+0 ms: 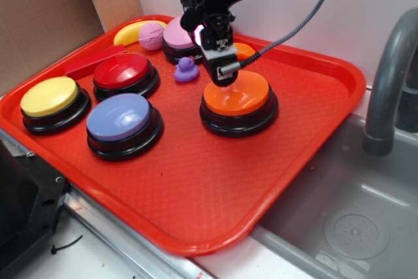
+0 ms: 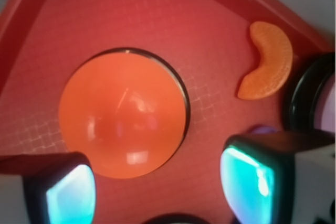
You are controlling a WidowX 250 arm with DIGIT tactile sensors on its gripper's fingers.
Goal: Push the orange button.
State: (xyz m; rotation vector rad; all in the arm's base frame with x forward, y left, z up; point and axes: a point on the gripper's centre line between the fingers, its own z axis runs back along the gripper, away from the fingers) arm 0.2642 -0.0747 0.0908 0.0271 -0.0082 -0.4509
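Wrist view: orange button [image 2: 123, 114] lies beneath and between the released fingers [image 2: 71, 195].

Toy kitchen test bench: grey sink [image 1: 339, 227], faucet [image 1: 388, 83], cardboard backdrop [image 1: 46, 17].

Arm reaching down from above, wrist near vertical, gripper [image 1: 222, 78] poised at the top of the orange button [image 1: 237, 93]. Fingers [image 2: 251, 182] spread apart in the wrist view, straddling the dome's near edge, clamping nothing.
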